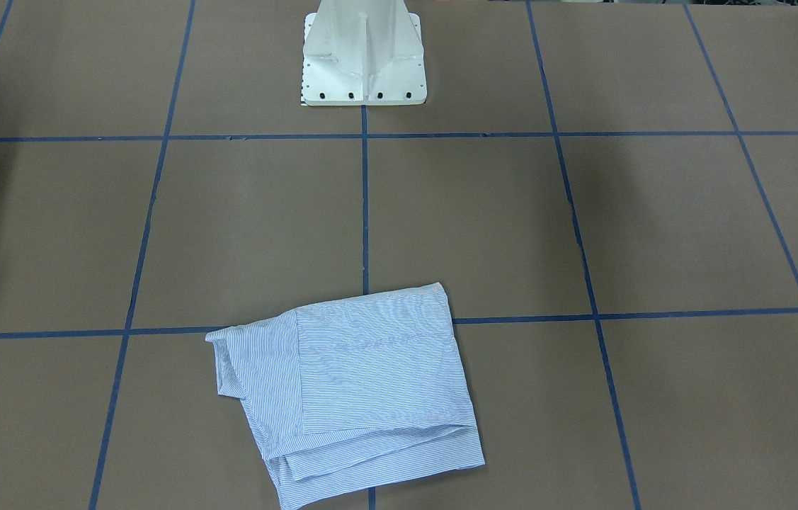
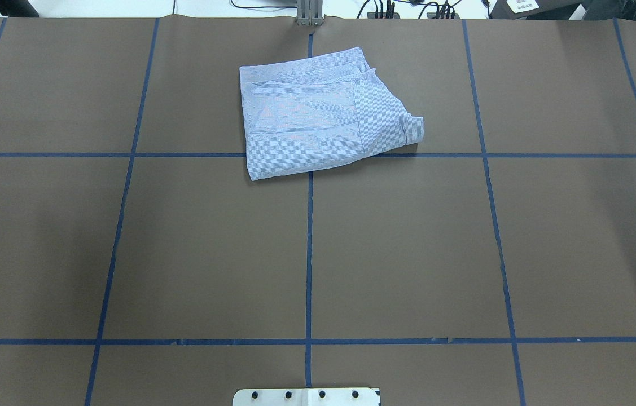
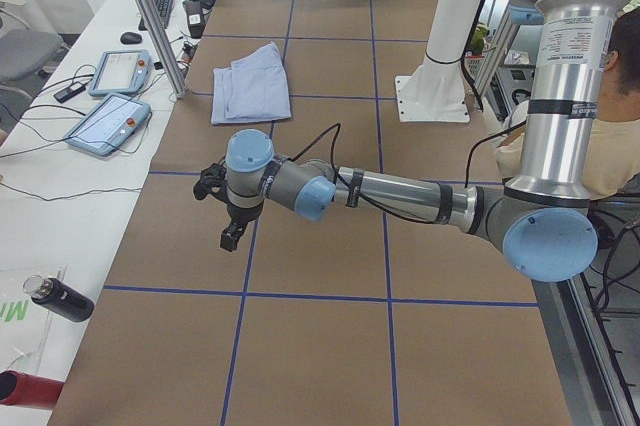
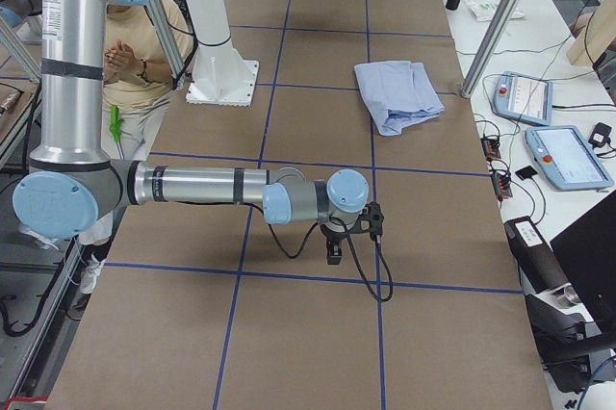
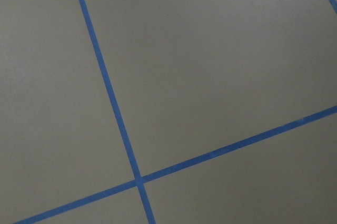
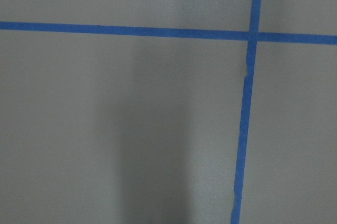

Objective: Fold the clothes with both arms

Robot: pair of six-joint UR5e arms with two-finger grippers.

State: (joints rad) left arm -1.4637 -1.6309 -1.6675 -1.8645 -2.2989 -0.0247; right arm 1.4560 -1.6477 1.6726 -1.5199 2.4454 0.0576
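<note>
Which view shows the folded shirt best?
Exterior front-facing: the shirt lies nearest, large, its folded layers distinct. Overhead shows it whole but smaller, far up the table; both side views show it small and distant; the wrist cameras miss it.

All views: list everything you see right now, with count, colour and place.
shirt: 1, light blue striped, folded, table's middle, side far from robot.
table: 1, brown with blue tape grid.
pedestal: 1, white, table's robot-side edge.
pendants: 2, grey-blue, white bench beyond the shirt.
bottle: 1, black, same bench.
person: 1, beige top, behind robot.
left arm: 1, silver-grey, blue caps, low over bare table.
right arm: 1, same colours, low over bare table.
</note>
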